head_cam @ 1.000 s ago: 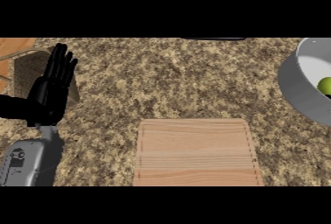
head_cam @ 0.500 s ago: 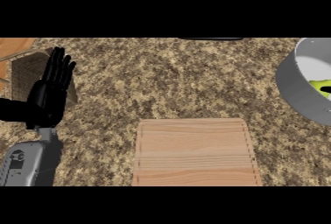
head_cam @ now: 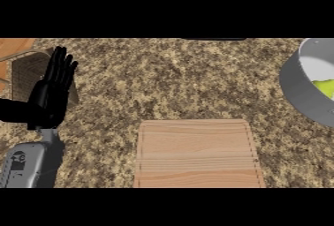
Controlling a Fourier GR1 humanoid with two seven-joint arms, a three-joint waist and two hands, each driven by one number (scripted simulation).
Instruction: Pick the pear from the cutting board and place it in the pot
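Left hand (head_cam: 49,95): I see it at the counter's (head_cam: 183,79) left edge, upright, opened flat
Pear (head_cam: 325,87): inside pot (head_cam: 300,95), right edge
Cutting board (head_cam: 195,152): counter's near edge

A kitchen, shown by a speckled stone counter (head_cam: 183,79) bearing a wooden cutting board (head_cam: 195,154) and a grey pot (head_cam: 299,93).

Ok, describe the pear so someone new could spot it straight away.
Start at the right edge of the speckled brown counter, where a grey pot is cut off by the view. Inside it, against the pale inner wall, lies the pear: the only yellow-green thing in view, and not on the wooden cutting board.
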